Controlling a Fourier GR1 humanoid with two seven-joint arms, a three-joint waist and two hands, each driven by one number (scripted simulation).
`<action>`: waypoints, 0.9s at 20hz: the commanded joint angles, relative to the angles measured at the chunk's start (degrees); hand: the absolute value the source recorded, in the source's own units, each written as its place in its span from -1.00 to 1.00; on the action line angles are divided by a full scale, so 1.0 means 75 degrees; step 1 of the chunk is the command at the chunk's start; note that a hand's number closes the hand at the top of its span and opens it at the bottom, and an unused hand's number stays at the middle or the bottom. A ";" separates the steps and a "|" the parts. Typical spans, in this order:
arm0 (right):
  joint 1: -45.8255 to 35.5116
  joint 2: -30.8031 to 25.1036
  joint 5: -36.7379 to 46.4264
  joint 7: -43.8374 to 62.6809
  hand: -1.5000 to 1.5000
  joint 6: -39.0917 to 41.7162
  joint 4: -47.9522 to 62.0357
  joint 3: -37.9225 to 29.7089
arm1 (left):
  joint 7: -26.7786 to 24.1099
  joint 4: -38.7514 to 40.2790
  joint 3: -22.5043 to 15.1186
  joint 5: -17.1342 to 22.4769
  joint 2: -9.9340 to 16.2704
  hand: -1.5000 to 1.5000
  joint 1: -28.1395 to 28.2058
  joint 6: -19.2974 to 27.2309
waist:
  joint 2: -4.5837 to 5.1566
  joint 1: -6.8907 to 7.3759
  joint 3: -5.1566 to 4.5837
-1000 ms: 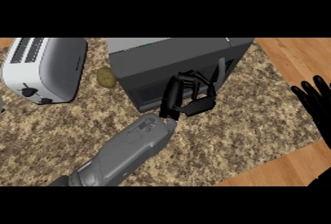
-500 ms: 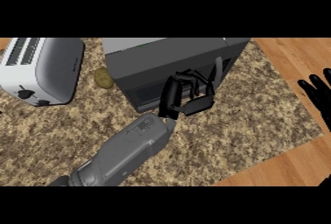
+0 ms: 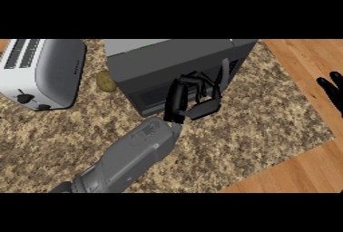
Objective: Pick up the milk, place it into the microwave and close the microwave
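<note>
- Far left, a silver toaster (image 3: 41,72) sits on the speckled granite counter (image 3: 60,136), its slots and dark knob facing up.
- Just right of it, a small brownish-yellow potato (image 3: 106,81) lies in the gap between the toaster and the microwave (image 3: 171,59), close against the microwave's left side.
- The microwave is the dark grey box in the middle; its door (image 3: 225,74) is the front face with the dark window, its handle a thin bar near the right.
- The left hand (image 3: 191,100) is at the microwave's front, fingers curled in front of the door's dark window; whether they are wrapped round anything cannot be told.
- The milk is nowhere visible, so where it is cannot be told.
- Far right, over the wooden floor (image 3: 301,68), the right hand (image 3: 333,90) rests at the edge, fingers straight and pointing up.
</note>
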 commanded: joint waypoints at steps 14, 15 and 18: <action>-0.0221 -0.0436 -0.0694 0.0503 -1.00 -0.0106 -0.0130 -0.0247 | -0.0498 0.0797 0.0253 0.0641 0.0004 1.00 -0.0610 -0.0179 | 0.0115 -0.0111 -0.0001; -0.0198 -0.0489 -0.0733 0.0540 -1.00 -0.0126 -0.0088 -0.0311 | -0.0557 0.0857 0.0249 0.0671 0.0004 1.00 -0.0557 -0.0215 | 0.0113 -0.0067 0.0001; -0.0238 -0.0535 -0.0907 0.0600 -1.00 -0.0083 -0.0042 -0.0322 | -0.0573 0.0876 0.0225 0.0763 0.0004 1.00 -0.0652 -0.0202 | 0.0161 -0.0107 0.0015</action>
